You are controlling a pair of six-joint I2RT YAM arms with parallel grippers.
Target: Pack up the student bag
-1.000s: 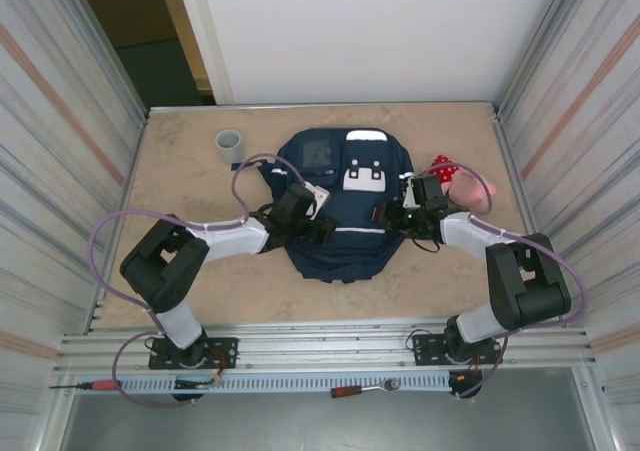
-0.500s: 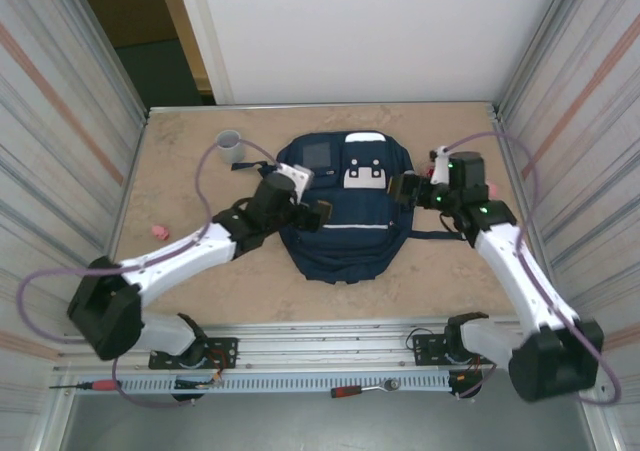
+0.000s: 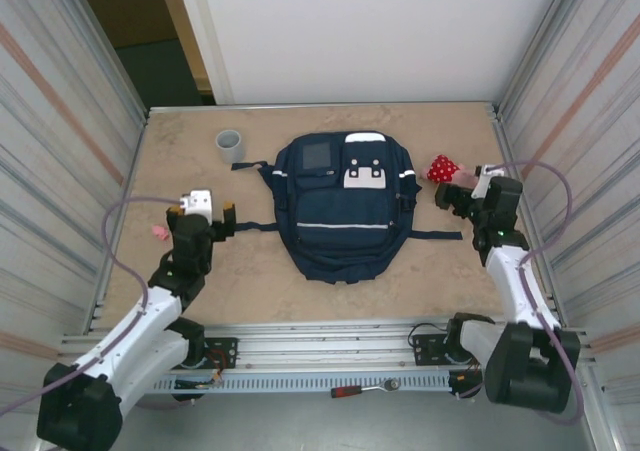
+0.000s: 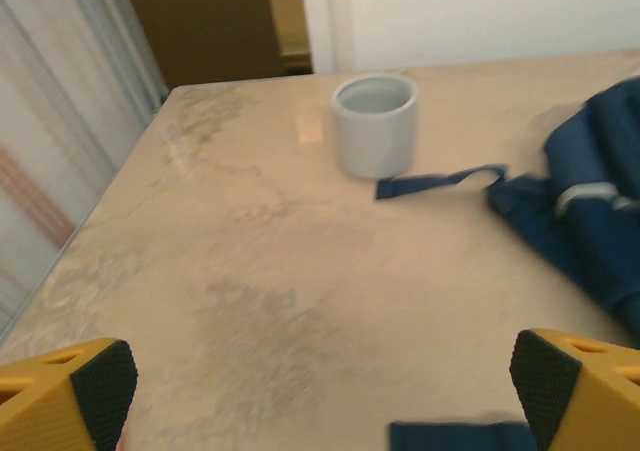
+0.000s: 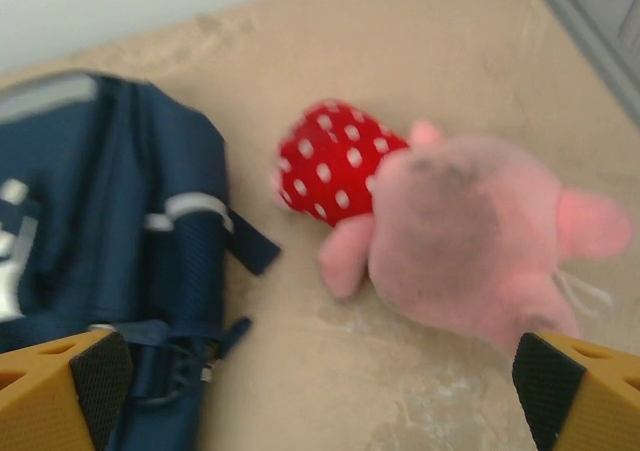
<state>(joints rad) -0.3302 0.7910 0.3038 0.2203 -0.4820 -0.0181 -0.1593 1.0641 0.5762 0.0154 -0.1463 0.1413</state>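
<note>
Your left gripper (image 4: 320,391) and right gripper (image 5: 320,391) both have jaws wide apart, empty — right wrist shows a pink plush toy (image 5: 470,241) beside the navy fabric student bag (image 5: 110,201); overhead it's mostly hidden.

Blocked across the middle of the desk (image 3: 250,281) by the backpack (image 3: 345,206), by far the widest obstacle. Open to its left, apart from a grey cup (image 3: 230,146) near the far corner, a small pink bit (image 3: 158,233) beside the left jaws, and a strap (image 3: 255,227) trailing flat toward them. Tighter on the right: a pink plush toy (image 5: 470,241) near the backpack's side, close before the wide-spread right jaws, another strap (image 3: 435,235) flat nearby. Bare along the near edge. Hemmed in by ribbed walls (image 3: 60,141) on both sides and a white panel (image 3: 370,31) behind.
</note>
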